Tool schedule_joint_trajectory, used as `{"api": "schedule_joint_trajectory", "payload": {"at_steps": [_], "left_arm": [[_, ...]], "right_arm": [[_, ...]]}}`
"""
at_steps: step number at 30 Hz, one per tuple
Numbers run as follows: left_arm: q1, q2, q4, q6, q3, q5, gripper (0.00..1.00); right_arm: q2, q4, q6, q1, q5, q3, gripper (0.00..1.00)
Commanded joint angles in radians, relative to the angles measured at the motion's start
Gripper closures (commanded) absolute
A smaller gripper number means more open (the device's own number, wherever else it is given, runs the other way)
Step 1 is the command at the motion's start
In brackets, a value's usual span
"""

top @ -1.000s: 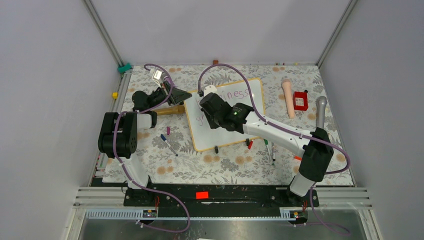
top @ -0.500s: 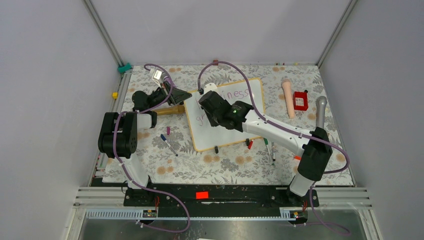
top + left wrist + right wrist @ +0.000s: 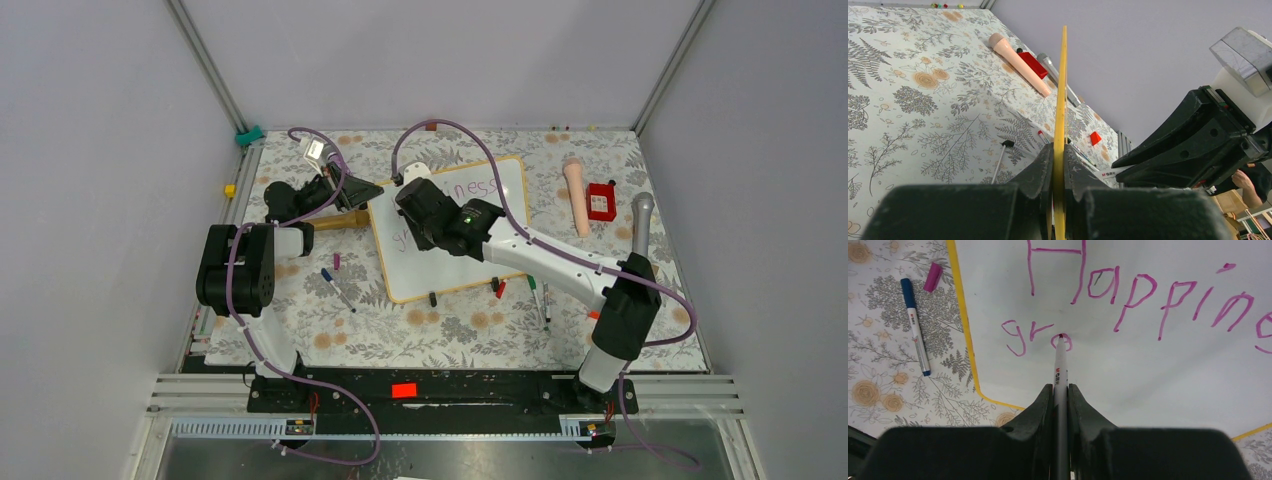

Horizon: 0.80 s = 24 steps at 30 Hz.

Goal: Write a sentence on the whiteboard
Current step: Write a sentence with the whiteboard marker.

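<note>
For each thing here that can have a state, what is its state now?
whiteboard: held up off the table, its edge clamped by the left gripper.
sentence: unfinished; "Happin" and "gro" show in the right wrist view.
pink marker: uncapped, held by the right gripper, tip at the "o".
pink cap: off, lying on the table.
blue marker: capped, lying beside the board.
</note>
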State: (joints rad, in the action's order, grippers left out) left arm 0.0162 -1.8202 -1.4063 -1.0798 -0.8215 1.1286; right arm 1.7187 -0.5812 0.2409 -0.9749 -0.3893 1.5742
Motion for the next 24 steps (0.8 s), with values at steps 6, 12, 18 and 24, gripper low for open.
{"api": "schedule_joint_trajectory", "payload": {"at_steps": [6, 12, 18, 24], "left_arm": [[0.014, 0.026, -0.064, 0.017, -0.002, 0.041, 1.00], [0.014, 0.026, -0.063, 0.016, -0.004, 0.040, 1.00], [0.014, 0.025, -0.063, 0.018, -0.002, 0.041, 1.00], [0.014, 0.025, -0.063, 0.018, -0.001, 0.040, 1.00]], "right_arm": [[-0.093, 0.070, -0.037, 0.026, 0.097, -0.022, 1.00], [-0.130, 0.073, -0.043, 0.039, 0.060, -0.052, 1.00], [-0.116, 0.051, -0.031, 0.049, 0.018, -0.054, 1.00], [-0.094, 0.049, -0.026, 0.050, 0.015, -0.055, 1.00]]}}
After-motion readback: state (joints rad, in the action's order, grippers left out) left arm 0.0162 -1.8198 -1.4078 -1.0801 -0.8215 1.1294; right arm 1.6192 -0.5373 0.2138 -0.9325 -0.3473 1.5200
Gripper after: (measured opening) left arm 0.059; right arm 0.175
